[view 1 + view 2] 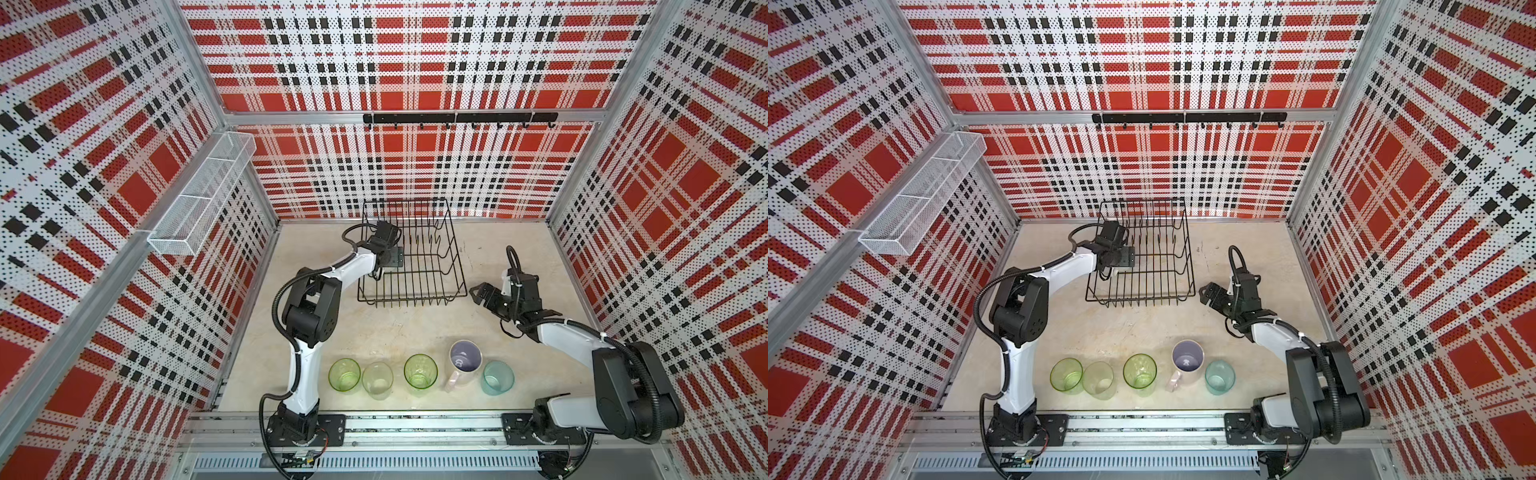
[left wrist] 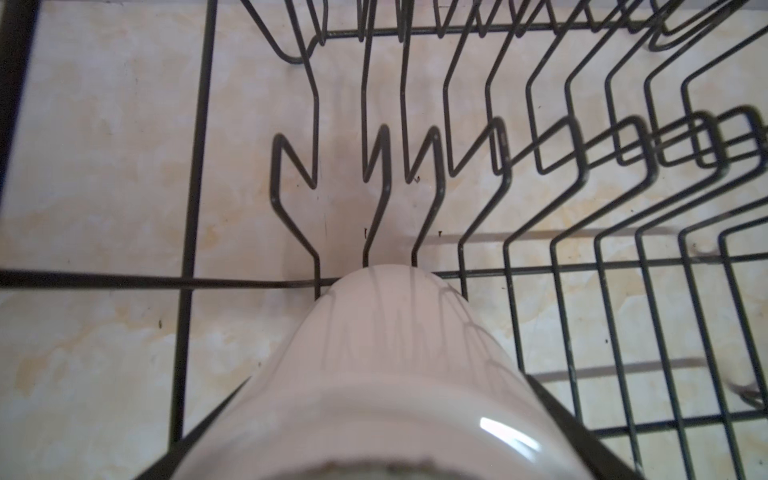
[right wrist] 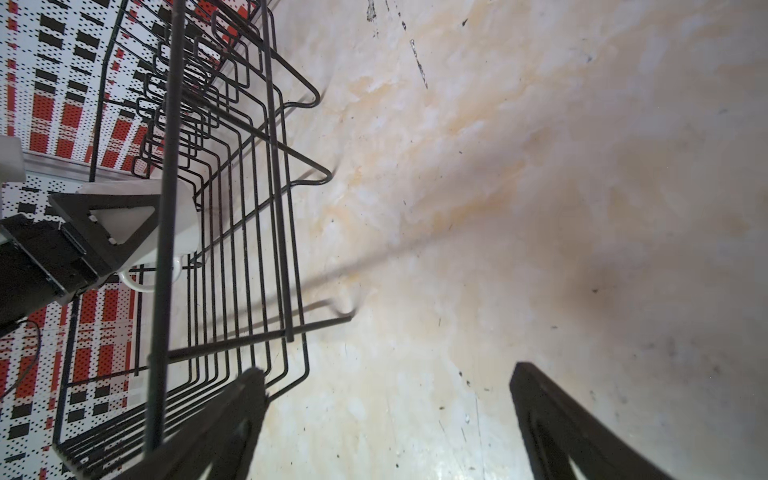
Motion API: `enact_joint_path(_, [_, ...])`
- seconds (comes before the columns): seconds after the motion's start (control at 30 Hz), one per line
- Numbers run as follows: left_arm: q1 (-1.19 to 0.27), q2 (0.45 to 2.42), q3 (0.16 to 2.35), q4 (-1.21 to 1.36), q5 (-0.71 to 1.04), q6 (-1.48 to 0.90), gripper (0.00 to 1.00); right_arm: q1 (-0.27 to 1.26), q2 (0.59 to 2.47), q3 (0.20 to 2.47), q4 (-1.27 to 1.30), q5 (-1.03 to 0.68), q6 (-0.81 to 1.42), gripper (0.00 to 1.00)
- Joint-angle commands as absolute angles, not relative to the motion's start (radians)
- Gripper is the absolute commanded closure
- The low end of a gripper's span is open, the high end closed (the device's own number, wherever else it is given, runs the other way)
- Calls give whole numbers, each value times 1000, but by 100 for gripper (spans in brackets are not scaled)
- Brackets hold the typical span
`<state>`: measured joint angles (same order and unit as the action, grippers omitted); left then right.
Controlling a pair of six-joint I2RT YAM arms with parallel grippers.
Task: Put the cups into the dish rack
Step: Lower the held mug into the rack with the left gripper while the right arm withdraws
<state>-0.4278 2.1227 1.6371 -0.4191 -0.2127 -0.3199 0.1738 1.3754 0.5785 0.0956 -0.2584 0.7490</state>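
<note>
White glazed ceramic fills the left wrist view: the white mug sits squarely between the black fingers of the left gripper, one pressed to each side of its smooth, rounded wall, so the gripper is clamped on it. Mug and gripper are inside the dish rack, at its left side, the mug's far end close to a row of bent prongs. From the right wrist view a triangular, cut-out finger lies flat against the mug, with the looped handle showing beside it.

The right gripper holds nothing – its fingers stand well apart over bare table, just beside the rack's near right corner in both top views.

The rack is thin black wire, square, with raised sides. Along the near edge of the beige, marbled table stand two ribbed green tumblers, a pale frosted tumbler between them, a pink mug with a lilac inside, and a teal tumbler.
</note>
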Motion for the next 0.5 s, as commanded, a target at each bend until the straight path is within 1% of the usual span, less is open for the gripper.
enact_joint_path(0.0, [-430,2128,1689,-417,-224,-310,7,172,1385,607,98,-258,741,5])
enact_joint_path(0.13, [-431,2122,1708,-431,-197,-307,6,174,1381,605,97,-253,739,5])
enact_joint_path(0.2, [-434,2106,1709,-430,-189,-307,1,175,1372,600,97,-251,740,5])
enact_joint_path(0.47, [-436,2022,1712,-451,-177,-310,2,176,1312,582,91,-228,738,5])
